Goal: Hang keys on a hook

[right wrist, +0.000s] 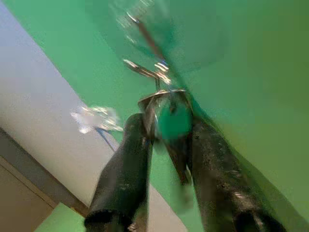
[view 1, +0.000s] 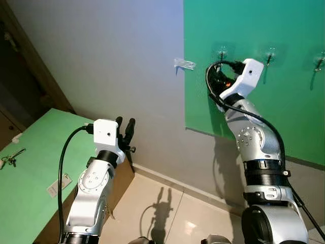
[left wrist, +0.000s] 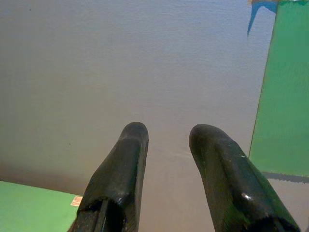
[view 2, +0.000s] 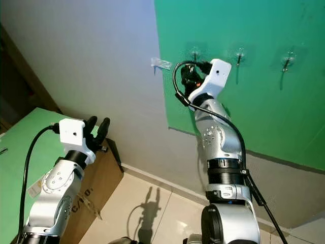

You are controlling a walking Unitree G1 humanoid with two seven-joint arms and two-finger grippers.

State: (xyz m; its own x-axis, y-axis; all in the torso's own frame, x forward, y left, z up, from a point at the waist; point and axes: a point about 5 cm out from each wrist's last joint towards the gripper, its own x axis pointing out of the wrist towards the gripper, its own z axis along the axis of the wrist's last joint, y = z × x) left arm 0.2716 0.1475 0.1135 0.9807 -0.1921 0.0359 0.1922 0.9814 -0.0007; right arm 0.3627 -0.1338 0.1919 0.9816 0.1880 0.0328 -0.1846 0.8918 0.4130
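My right gripper [view 1: 222, 76] is raised against the green wall panel [view 1: 284, 112], just below the leftmost of three small clear hooks [view 1: 222, 52]. In the right wrist view it is shut on a key ring with keys [right wrist: 169, 118], held close under that hook [right wrist: 145, 38]; I cannot tell whether the ring touches it. My left gripper [view 1: 125, 124] is held up over the far edge of the green table, open and empty, pointing at the grey wall. A second bunch of keys [view 1: 10, 158] lies on the table at the far left.
Two more hooks [view 1: 270, 55] [view 1: 319, 62] are on the panel to the right. A scrap of clear tape [view 1: 184, 63] sticks to the grey wall. The green-topped table [view 1: 40, 168] stands at left, with a dark wooden door frame [view 1: 30, 61] behind it and tiled floor below.
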